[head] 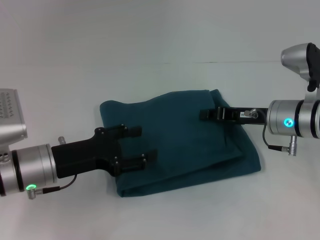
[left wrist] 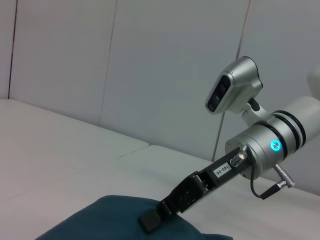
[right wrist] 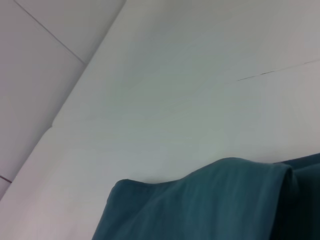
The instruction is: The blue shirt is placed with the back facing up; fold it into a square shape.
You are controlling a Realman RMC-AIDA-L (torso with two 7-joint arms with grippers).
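A dark teal-blue shirt (head: 185,140) is lying on a white table (head: 160,40), already folded into a thick, roughly rectangular bundle of several layers. It is sitting between the two black grippers, which are reaching in over it from opposite ends.

The left gripper (head: 136,145) is hovering over the bundle's left end. Its two fingers are standing apart with teal cloth showing in the gap between them, so the jaws are open and holding nothing. The shirt's left edge is lying under the gripper's palm, and most of the bundle is stretching away beyond the fingertips.

The right gripper (head: 207,114) is coming in over the shirt's upper right part, its narrow tip resting on or just above the top layer. Seen from the head view and the left wrist view, whether its jaws are parted or closed cannot be told. The bulk of the cloth is lying ahead of and below this tip.

The shirt is looking like soft, limp knit: light, not fragile, and likely to sag and wrinkle when lifted. Layers are likely to slide over one another, so a pinch should probably be taking all layers together at a corner or along a free edge, with both grippers moving evenly to keep the fold square.
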